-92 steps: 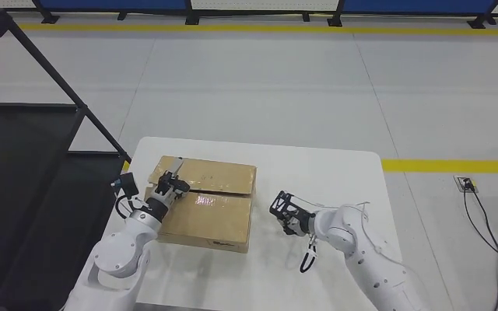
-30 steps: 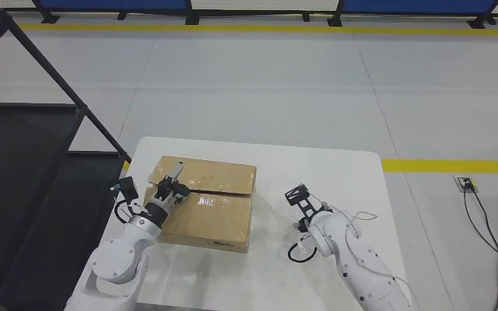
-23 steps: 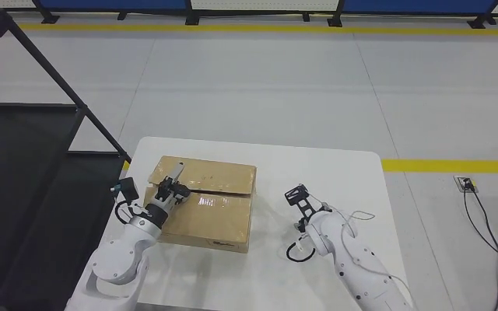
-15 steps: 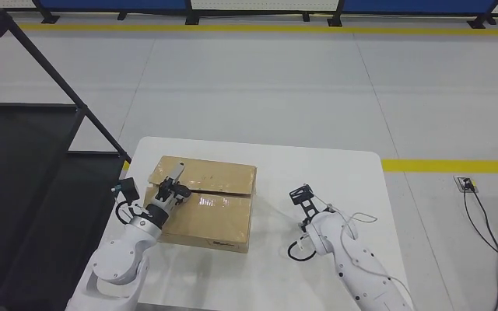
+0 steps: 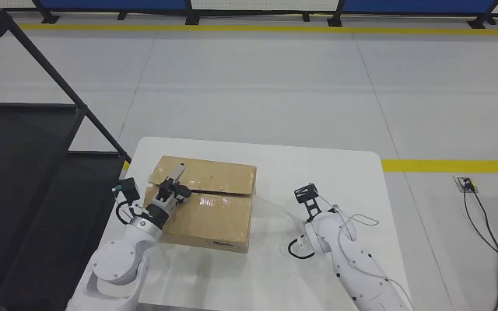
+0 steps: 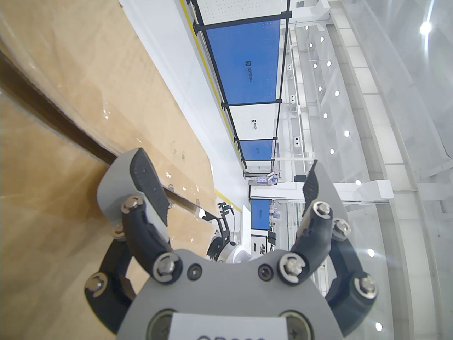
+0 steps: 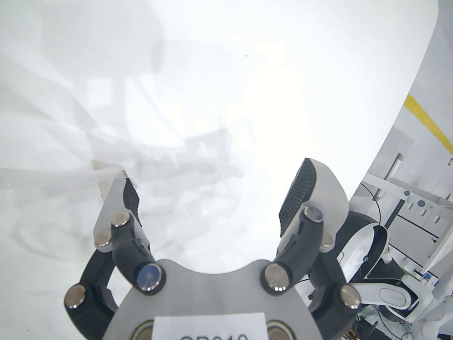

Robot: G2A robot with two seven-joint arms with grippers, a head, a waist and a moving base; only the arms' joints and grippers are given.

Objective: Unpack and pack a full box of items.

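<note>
A brown cardboard box (image 5: 210, 204) lies on the left half of the white table (image 5: 334, 167), its top flaps down with a dark seam (image 6: 53, 114) between them. My left gripper (image 5: 173, 186) is over the box's left end, open; in the left wrist view the gripper (image 6: 230, 182) has one finger (image 6: 147, 182) on the seam and the other in the air. My right gripper (image 5: 305, 194) is to the right of the box, apart from it. It stands open (image 7: 217, 178) over bare table, and a pale translucent strip (image 7: 70, 175) ends at one fingertip.
A black metal frame (image 5: 54, 155) with a dark panel stands just off the table's left side. The table's rounded right edge (image 7: 424, 72) is near the right gripper. A loose cable loop (image 5: 296, 249) hangs by the right arm.
The right gripper has moved a little to the right, away from the box, and turned. The left gripper has stayed over the box's left end.
</note>
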